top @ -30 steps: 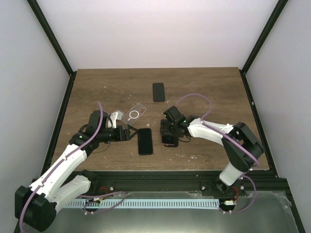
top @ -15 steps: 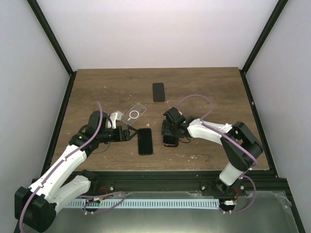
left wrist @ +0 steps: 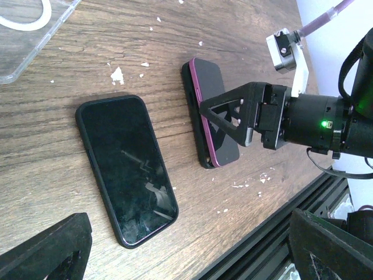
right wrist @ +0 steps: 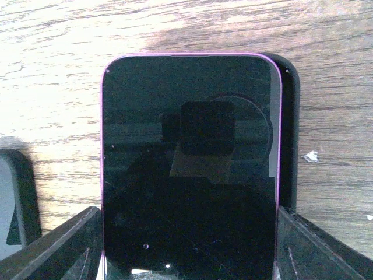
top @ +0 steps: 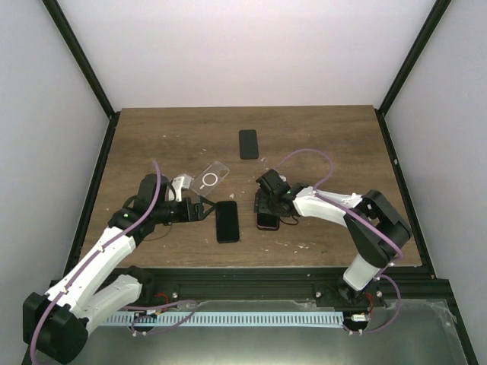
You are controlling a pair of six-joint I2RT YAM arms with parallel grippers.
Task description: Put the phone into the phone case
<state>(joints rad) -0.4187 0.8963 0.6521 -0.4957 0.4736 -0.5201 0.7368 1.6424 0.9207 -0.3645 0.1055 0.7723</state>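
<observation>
The left arm (top: 106, 249) and right arm (top: 327, 204) wear white shells over black joints, each trailing a purple cable (top: 157, 182); the right tool (right wrist: 187, 213) is black, triangular-fingered.

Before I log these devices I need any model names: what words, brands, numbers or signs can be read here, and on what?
No readable text anywhere.
purple-edged phone: dark screen, reflections only.
black phone: blank screen.
clear case: a white ring, no lettering.
far phone: too small to tell.
</observation>
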